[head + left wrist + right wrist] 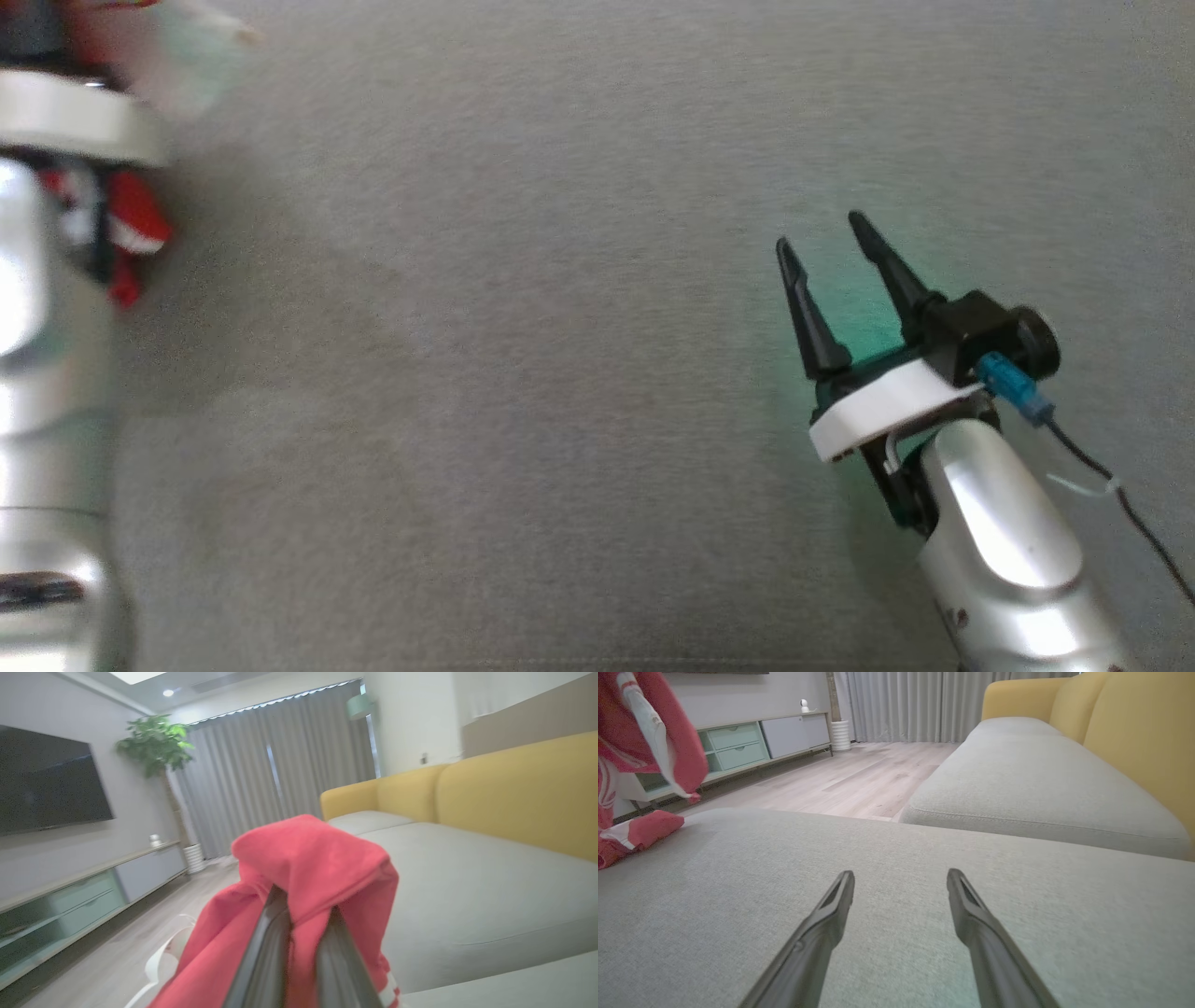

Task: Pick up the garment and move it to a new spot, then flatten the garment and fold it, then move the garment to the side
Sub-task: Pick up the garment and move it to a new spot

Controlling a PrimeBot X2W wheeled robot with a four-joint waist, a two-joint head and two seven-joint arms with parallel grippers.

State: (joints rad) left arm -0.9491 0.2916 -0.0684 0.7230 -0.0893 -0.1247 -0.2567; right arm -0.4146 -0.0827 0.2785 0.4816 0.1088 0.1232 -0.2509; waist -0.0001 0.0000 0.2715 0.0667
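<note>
- Two grippers to report. The left gripper (pixel 302 905) has its fingers (pixel 264 956) drawn close together, with the red garment (pixel 308 858) pinched between them and draped over the tips. The tips themselves are hidden by cloth.
- The garment is held up in the air at the left side of the grey seat cushion (pixel 560 373).
- Right wrist view: the garment hangs at far left, white trim visible, and a lower fold rests on the cushion's left edge.
- Head view: the garment is a red-and-white patch at the left edge, beside the blurred silver left forearm (pixel 37 280).
- The right gripper (pixel 820 233) has its fingers spread wide with nothing between them. It sits low over bare cushion, well apart from the garment.
- A yellow backrest (pixel 1134 732) runs behind the seat.
</note>
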